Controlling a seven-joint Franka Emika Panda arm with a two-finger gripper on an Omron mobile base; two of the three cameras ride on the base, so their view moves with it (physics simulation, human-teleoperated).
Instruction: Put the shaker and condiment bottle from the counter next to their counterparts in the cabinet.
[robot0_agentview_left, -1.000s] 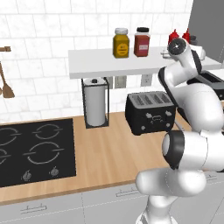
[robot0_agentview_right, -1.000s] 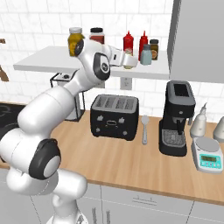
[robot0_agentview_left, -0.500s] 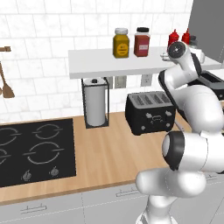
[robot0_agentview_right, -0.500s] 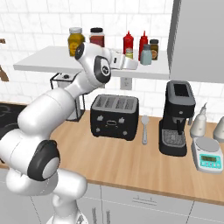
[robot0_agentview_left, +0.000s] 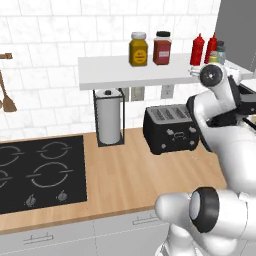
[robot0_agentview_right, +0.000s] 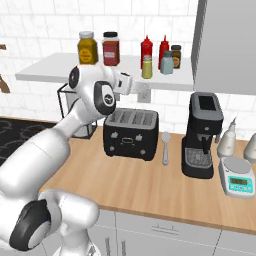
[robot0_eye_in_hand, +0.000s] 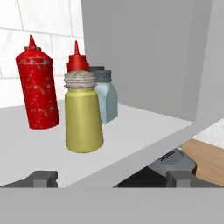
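Note:
The yellow-green shaker (robot0_eye_in_hand: 83, 114) with its pale grey top stands upright on the white cabinet shelf (robot0_eye_in_hand: 30, 151), just in front of the pale grey-blue shaker (robot0_eye_in_hand: 106, 97) with a dark cap. Two alike red squeeze bottles stand there too, one to the left (robot0_eye_in_hand: 37, 89) and one behind the shaker (robot0_eye_in_hand: 76, 57); which one is the condiment bottle I cannot tell. My gripper (robot0_eye_in_hand: 113, 178) is open and holds nothing, a short way back from the shelf edge. From the right base view, the gripper (robot0_agentview_right: 134, 83) hangs just below the shaker (robot0_agentview_right: 147, 68).
A mustard jar (robot0_agentview_right: 87, 48) and a red jar with a black lid (robot0_agentview_right: 111, 49) stand further along the shelf. Below, on the wooden counter (robot0_agentview_left: 130, 175), are a black toaster (robot0_agentview_right: 131, 133), a coffee machine (robot0_agentview_right: 202, 135), a paper towel holder (robot0_agentview_left: 109, 122) and the cooktop (robot0_agentview_left: 35, 175).
The jaws went from shut on the shaker to wide open, letting it go. The hand then drew back and a little down from the shelf. The shaker stays standing where it was.

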